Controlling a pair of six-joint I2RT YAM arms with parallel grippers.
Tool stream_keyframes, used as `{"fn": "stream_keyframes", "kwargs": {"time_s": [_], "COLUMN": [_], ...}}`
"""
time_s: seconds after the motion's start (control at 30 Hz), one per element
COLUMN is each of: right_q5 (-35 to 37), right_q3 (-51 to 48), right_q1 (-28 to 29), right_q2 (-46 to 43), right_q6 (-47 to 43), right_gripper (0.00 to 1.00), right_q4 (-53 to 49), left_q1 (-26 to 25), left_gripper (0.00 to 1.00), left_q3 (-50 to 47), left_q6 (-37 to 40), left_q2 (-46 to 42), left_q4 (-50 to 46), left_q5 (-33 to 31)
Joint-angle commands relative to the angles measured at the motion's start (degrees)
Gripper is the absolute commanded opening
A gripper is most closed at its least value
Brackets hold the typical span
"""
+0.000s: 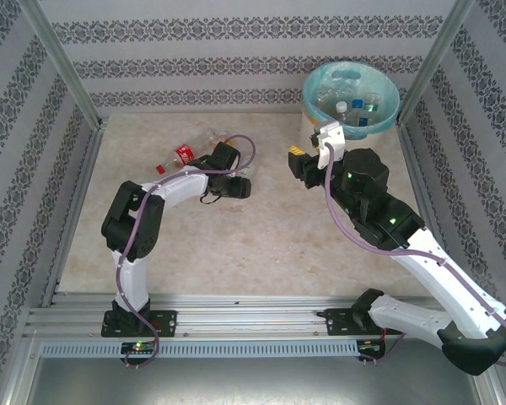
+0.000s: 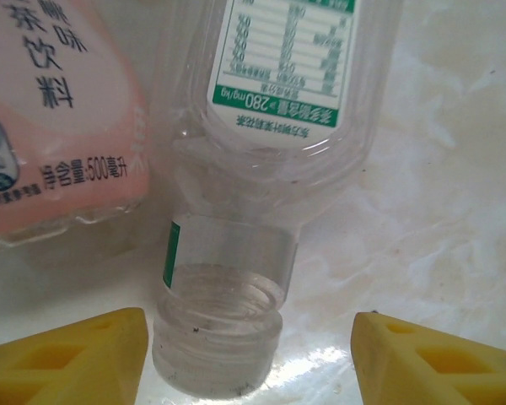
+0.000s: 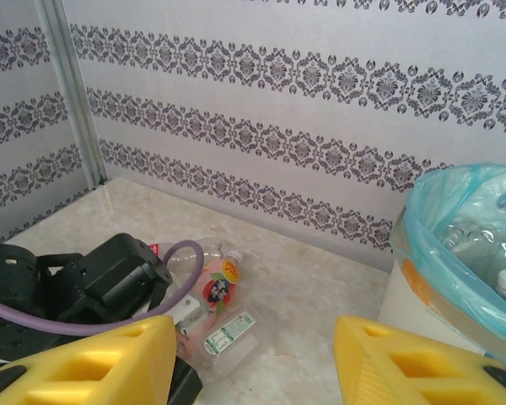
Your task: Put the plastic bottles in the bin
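Yellow fingers of the left claw [image 2: 249,354] stand apart around the capless neck of a green-labelled bottle [image 2: 287,84], beside a pink-labelled bottle [image 2: 51,126]. Spread and empty, the right claw [image 3: 253,363] hovers by the bin [image 1: 309,84], which holds several bottles [image 1: 354,108]; overhead, a red-labelled bottle [image 1: 184,156] lies on the desk [image 1: 261,245].

The bin [image 1: 307,89] stands in the table's [image 1: 261,245] far right corner, with several bottles [image 1: 354,101] lying inside it. A small cluster of loose bottles [image 1: 185,156] lies on the table near the far edge, left of centre and well apart from the bin, with the left gripper [image 2: 249,354] right over it. There a capless bottle [image 2: 261,169] lies with its neck between that gripper's spread fingers, and a second bottle [image 2: 51,118] lies just beside it, on its left in the wrist view.
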Motion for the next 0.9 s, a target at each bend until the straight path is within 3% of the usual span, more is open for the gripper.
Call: {"fn": "stream_keyframes", "kwargs": {"time_s": [0.0, 0.33, 0.47, 0.87], "right_q5": [1.28, 1.61, 1.99, 1.13], "right_q3": [0.36, -0.38, -0.50, 0.54], "right_q1": [0.70, 0.76, 0.76, 0.68], "right_q2": [0.47, 0.14, -0.12, 1.43], "right_q6": [-0.95, -0.57, -0.88, -1.24], "right_gripper": [0.53, 0.53, 0.53, 0.54], "right_q4": [1.41, 1.21, 1.09, 1.95], "left_q1": [-0.02, -0.91, -1.15, -3.17], "left_gripper": [0.64, 0.60, 0.54, 0.43], "left_q3": [-0.31, 0.93, 1.58, -5.43], "left_q6": [1.61, 3.85, 4.62, 11.00], "left_q2": [1.16, 4.59, 5.12, -3.59], "left_q4": [0.26, 0.10, 0.10, 3.50], "left_q5": [0.40, -1.93, -1.17, 1.57]}}
